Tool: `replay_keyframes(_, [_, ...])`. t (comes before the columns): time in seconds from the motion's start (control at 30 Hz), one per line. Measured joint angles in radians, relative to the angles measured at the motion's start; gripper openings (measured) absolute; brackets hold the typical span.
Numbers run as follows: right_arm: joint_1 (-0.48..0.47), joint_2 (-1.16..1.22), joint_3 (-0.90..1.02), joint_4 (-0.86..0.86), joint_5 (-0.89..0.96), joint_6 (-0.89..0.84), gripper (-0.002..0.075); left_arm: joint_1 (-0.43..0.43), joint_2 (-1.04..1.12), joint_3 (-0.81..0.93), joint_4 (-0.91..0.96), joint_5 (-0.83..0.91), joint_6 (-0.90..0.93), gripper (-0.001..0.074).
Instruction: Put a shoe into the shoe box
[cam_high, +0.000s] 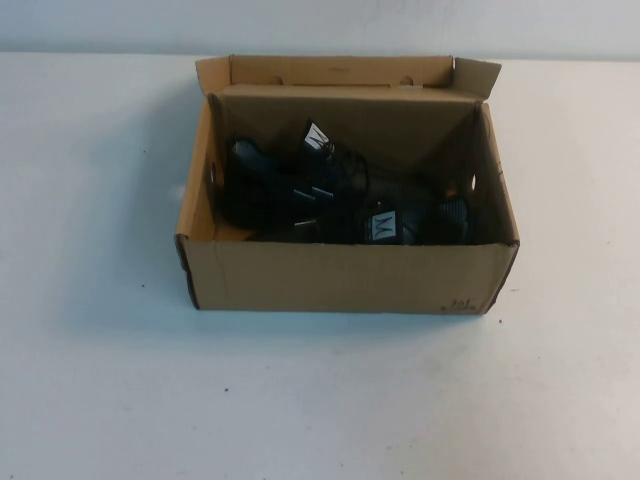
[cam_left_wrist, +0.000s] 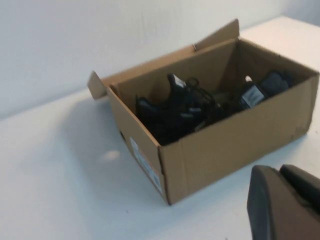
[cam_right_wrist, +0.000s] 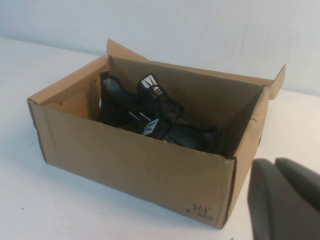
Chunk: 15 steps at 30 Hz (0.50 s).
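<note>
The brown cardboard shoe box (cam_high: 340, 280) stands open in the middle of the table, its flap lid folded back at the far side. Two black knit sneakers lie inside. One shoe (cam_high: 270, 185) is at the left with its white-logo tongue tab up. The other shoe (cam_high: 400, 222) is at the right front. The box (cam_left_wrist: 240, 135) and shoes (cam_left_wrist: 175, 112) show in the left wrist view, and the box (cam_right_wrist: 125, 155) and shoes (cam_right_wrist: 130, 107) in the right wrist view. My left gripper (cam_left_wrist: 280, 172) is shut and empty, off the box's front left. My right gripper (cam_right_wrist: 276, 165) is shut and empty, off its front right corner. Neither gripper shows in the high view.
The white table (cam_high: 110, 380) runs around the box on all sides. A pale wall (cam_high: 320, 25) stands behind the table's far edge. The box's front right corner carries small print (cam_right_wrist: 199, 210).
</note>
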Motion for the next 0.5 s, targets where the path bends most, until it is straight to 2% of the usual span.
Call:
replay_keyframes(0.2, [0.000, 0.000, 0.000, 0.004, 0.000, 0.000, -0.0016, 0.000, -0.130, 0.151, 0.012, -0.304, -0.031, -0.0001])
replay_keyframes(0.3, [0.000, 0.000, 0.000, 0.004, 0.000, 0.000, -0.0016, 0.000, -0.170, 0.267, 0.079, -0.463, -0.175, -0.0001])
replay_keyframes(0.4, [0.000, 0.000, 0.000, 0.004, 0.000, 0.000, -0.0016, -0.002, -0.174, 0.385, 0.184, -0.513, -0.315, -0.0001])
replay_keyframes(0.5, [0.000, 0.000, 0.001, 0.004, 0.000, 0.000, -0.0016, -0.006, -0.174, 0.465, 0.248, -0.543, -0.356, -0.0001])
